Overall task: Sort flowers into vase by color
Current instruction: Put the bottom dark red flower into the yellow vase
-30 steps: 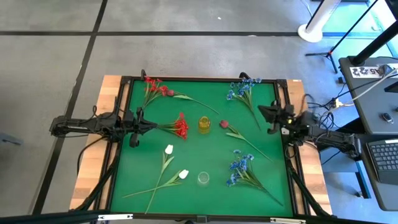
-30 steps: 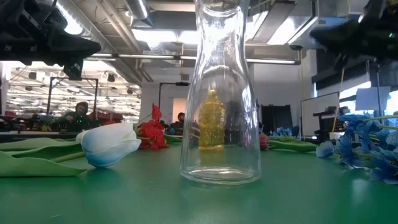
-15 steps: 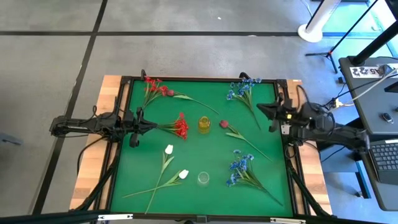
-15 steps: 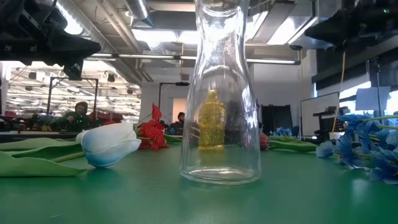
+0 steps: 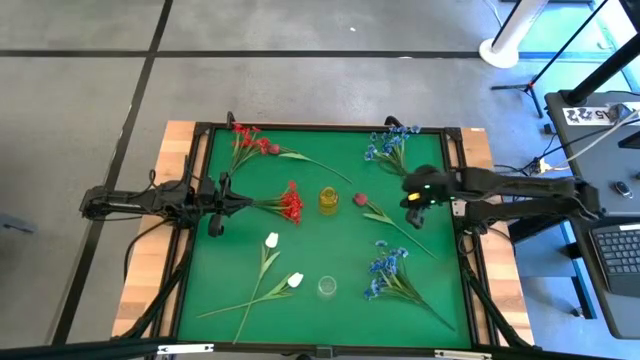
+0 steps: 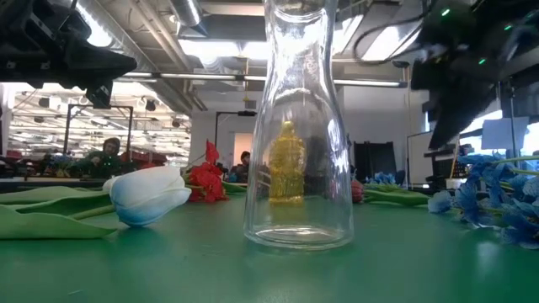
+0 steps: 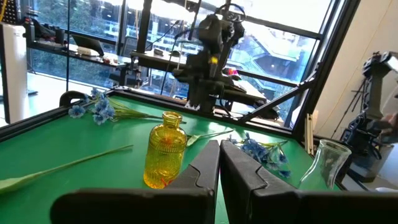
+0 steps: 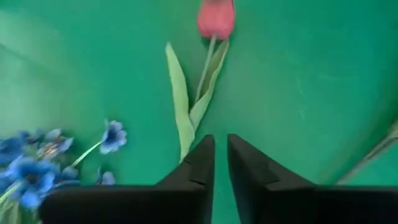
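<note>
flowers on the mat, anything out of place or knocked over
Nothing stands out. The flowers all lie flat on the green mat; the yellow vase and clear vase stand upright and empty. The right tool hovers over the pink bud stem.

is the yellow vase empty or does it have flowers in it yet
Empty. The yellow vase stands upright mid-table with nothing in it; in the left wrist view its neck is bare, and all the flowers lie on the mat.

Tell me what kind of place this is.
Probably a robotics lab in a large industrial hall: exposed ceiling ducts, a wood-framed green felt table, and a grey laptop beside it.
</note>
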You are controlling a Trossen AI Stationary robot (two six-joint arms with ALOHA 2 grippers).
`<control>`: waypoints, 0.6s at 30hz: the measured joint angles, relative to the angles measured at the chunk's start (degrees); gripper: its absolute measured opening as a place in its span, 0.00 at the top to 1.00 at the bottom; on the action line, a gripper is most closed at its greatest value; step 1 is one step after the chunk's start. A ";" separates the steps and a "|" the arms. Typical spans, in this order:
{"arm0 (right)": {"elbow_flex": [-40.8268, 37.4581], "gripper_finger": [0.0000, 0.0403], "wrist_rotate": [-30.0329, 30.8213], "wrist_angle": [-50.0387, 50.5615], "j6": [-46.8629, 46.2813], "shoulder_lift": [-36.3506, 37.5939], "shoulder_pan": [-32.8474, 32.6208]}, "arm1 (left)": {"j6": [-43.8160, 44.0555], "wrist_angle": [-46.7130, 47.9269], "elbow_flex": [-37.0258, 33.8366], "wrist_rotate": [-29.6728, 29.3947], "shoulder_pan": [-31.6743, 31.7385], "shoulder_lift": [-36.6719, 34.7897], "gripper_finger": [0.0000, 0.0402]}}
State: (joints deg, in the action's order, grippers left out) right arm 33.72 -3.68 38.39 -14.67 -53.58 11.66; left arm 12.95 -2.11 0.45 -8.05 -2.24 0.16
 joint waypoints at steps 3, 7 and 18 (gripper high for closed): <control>0.02 0.77 -1.29 -3.42 -1.03 -7.25 -0.07 | 0.01 -0.02 0.01 0.00 0.00 -0.02 0.98; 0.04 0.63 -3.41 -7.00 -0.43 -16.20 -0.07 | 0.02 0.00 0.02 0.00 0.01 -0.02 0.98; 0.26 0.42 -2.88 -14.53 -0.12 -27.15 -0.07 | 0.01 -0.02 0.02 0.00 0.02 -0.02 0.98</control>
State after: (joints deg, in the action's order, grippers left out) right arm 33.98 -6.57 23.86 -14.79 -80.73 11.60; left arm 12.96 -2.13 0.47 -8.05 -2.22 0.14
